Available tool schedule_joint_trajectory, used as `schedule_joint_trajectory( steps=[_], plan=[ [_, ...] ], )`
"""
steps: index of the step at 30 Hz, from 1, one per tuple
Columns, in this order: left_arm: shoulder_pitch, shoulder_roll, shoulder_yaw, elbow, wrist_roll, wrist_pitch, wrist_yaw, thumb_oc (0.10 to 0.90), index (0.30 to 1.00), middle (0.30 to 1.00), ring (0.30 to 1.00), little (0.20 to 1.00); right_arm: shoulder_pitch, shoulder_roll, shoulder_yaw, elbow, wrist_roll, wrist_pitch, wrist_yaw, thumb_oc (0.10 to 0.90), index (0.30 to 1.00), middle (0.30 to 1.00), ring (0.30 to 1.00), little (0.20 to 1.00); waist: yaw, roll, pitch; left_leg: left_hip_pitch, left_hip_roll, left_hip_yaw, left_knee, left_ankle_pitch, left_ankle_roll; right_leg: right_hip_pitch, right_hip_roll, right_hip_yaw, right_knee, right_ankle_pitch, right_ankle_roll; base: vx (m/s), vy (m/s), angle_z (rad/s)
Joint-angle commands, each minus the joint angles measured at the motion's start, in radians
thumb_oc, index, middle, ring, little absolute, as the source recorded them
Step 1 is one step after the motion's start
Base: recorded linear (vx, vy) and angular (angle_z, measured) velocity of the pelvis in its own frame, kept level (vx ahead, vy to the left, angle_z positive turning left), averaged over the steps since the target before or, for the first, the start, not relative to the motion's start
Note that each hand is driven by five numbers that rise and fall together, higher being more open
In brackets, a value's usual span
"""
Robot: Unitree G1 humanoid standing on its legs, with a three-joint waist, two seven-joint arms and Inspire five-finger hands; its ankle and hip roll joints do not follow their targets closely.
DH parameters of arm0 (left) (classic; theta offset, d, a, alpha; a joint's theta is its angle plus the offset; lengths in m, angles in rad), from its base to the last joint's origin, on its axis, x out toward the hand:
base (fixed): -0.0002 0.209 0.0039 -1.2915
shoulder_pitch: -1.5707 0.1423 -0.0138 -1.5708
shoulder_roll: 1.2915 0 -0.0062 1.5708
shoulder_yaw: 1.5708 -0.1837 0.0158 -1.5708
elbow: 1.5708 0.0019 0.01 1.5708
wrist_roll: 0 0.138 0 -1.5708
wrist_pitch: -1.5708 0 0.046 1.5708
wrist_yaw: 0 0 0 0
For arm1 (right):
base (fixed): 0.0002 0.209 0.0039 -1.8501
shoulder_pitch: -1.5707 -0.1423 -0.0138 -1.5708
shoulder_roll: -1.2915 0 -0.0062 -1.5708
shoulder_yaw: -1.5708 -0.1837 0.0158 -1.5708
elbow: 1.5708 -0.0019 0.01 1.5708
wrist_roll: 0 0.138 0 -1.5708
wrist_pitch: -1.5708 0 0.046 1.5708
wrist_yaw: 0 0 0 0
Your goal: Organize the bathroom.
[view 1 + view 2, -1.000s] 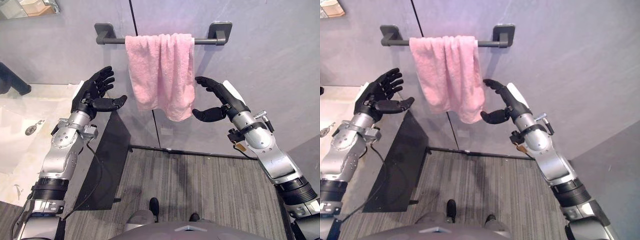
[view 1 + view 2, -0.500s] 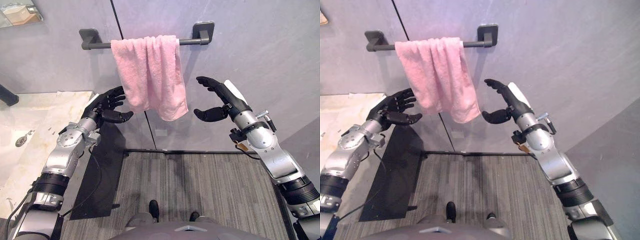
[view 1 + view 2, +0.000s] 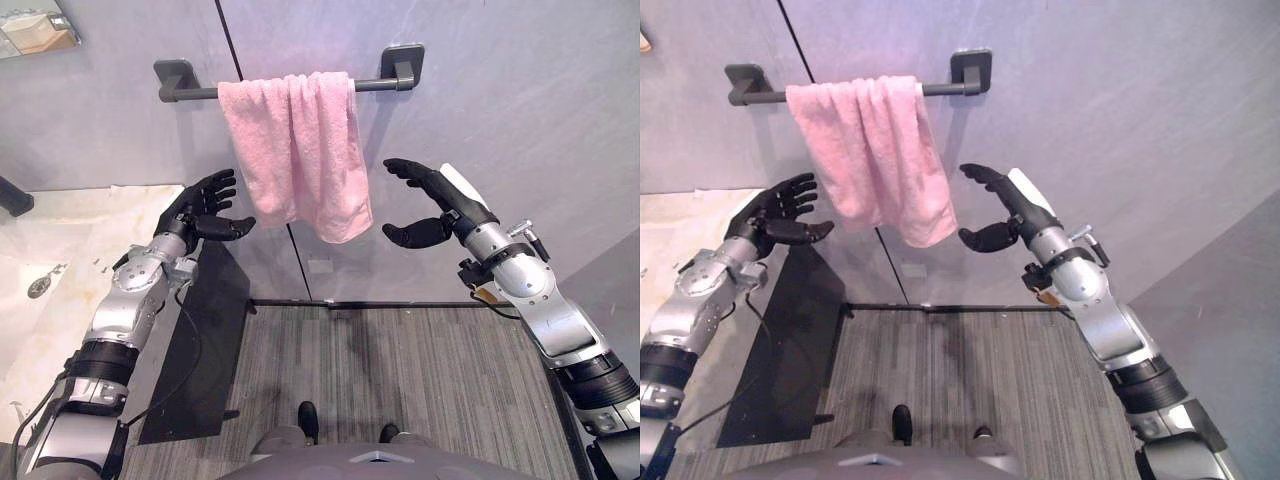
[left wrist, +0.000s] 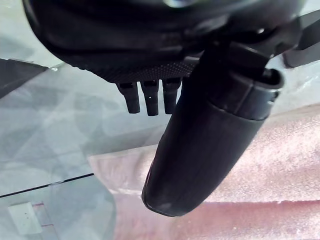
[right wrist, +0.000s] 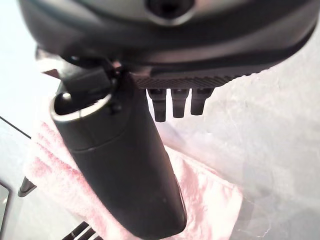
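- The towel [image 3: 300,150] hangs bunched over the bar [image 3: 190,92] on the grey wall, its long axis running straight down, its lower edge slanting lower toward the robot's right.
- The left hand [image 3: 195,212] is raised just to the towel's left, fingers spread and relaxed, thumb pointing at the cloth; it holds nothing and is not touching.
- The right hand [image 3: 435,205] is raised to the towel's right, fingers and thumb apart in a wide open curve facing the cloth, also holding nothing.
- The towel lies between the two palms, at the level of its lower half. The left hand looks slightly nearer the cloth's edge; the right has a clearer gap to the low corner.
- Any next move, in my judgement, turns on closing inward from both sides, or on one hand taking the hanging corner.
- The eye views show both gaps and the bar; the left wrist view shows pink cloth just past the thumb, and the right wrist view shows the towel's low corner against the wall.
- A pale bench [image 3: 60,240] sits off to the left.
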Motion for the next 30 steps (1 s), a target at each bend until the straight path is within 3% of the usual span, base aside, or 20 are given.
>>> schedule_joint_trajectory(
  steps=[1,12,20,30],
  plan=[
    [-0.171,0.063,0.033,0.030,-0.041,-0.152,0.019,0.800,0.900,0.900,0.900,0.900,-0.139,-0.059,-0.016,-0.097,0.064,-0.120,-0.020,0.800,0.900,0.900,0.900,0.900,-0.011,-0.021,-0.119,-0.006,0.069,0.039,0.060,-0.056,-0.097,-0.049,-0.027,0.091,0.040,-0.037,0.070,0.00,0.000,0.00],
    [-0.299,0.039,-0.065,0.064,-0.062,-0.130,0.004,0.800,0.900,0.900,0.900,0.900,-0.335,-0.017,0.088,-0.076,0.040,-0.086,-0.024,0.800,0.900,0.900,0.900,0.900,0.004,-0.027,-0.127,0.015,0.067,0.031,0.051,-0.058,-0.098,-0.034,-0.025,0.081,0.033,-0.033,0.070,0.01,-0.011,0.00],
    [-0.346,0.025,-0.107,0.083,-0.064,-0.133,-0.017,0.800,0.900,0.900,0.900,0.900,-0.448,0.044,0.169,-0.051,0.034,-0.001,-0.030,0.800,0.900,0.900,0.900,0.900,0.027,-0.030,-0.128,0.020,0.066,0.014,0.049,-0.057,-0.101,-0.020,-0.024,0.066,0.033,-0.037,0.066,0.01,-0.002,0.01],
    [-0.352,0.021,-0.107,0.004,-0.075,-0.126,-0.032,0.800,0.900,0.900,0.900,0.900,-0.433,0.037,0.195,-0.032,-0.052,0.078,0.003,0.800,0.900,0.900,0.900,0.900,0.030,-0.032,-0.118,0.022,0.066,0.006,0.049,-0.056,-0.098,-0.021,-0.025,0.060,0.047,-0.041,0.063,0.01,-0.003,0.02]
  ],
)
